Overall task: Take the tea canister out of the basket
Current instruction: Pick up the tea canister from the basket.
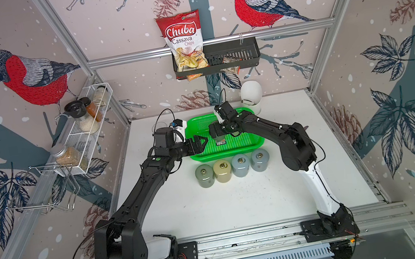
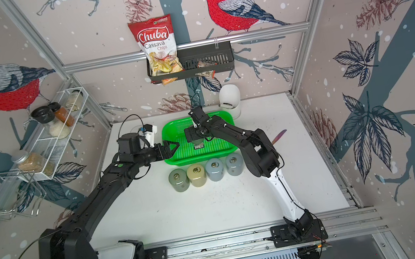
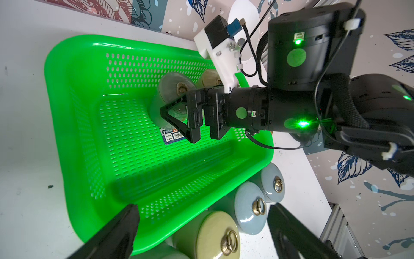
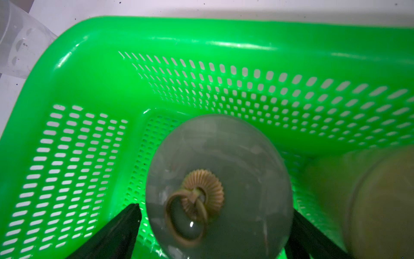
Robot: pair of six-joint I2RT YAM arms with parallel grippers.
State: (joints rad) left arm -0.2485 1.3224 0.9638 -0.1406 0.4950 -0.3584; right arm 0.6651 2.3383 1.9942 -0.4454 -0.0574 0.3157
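**A:** Any writing you can read?

**B:** The bag (image 1: 183, 37) at 12 o'clock says "Chuba Cassava Chips". The barcode sticker (image 3: 172, 135) has print too small to read.

**A:** And the tea canister (image 4: 219, 179)?

**B:** It stands in the basket (image 1: 258, 143), at 12 o'clock of the sticker, with a yellowish canister (image 4: 369, 201) beside it. In both top views the right arm (image 1: 265, 126) partly hides it, and the wrist views show it better. The right gripper (image 4: 215, 212) is spread wide, one finger on either side of its lid. The left gripper (image 1: 197, 144) also gapes, at the basket's 9 o'clock rim. Four canisters (image 1: 222, 170) line up at 6 o'clock.
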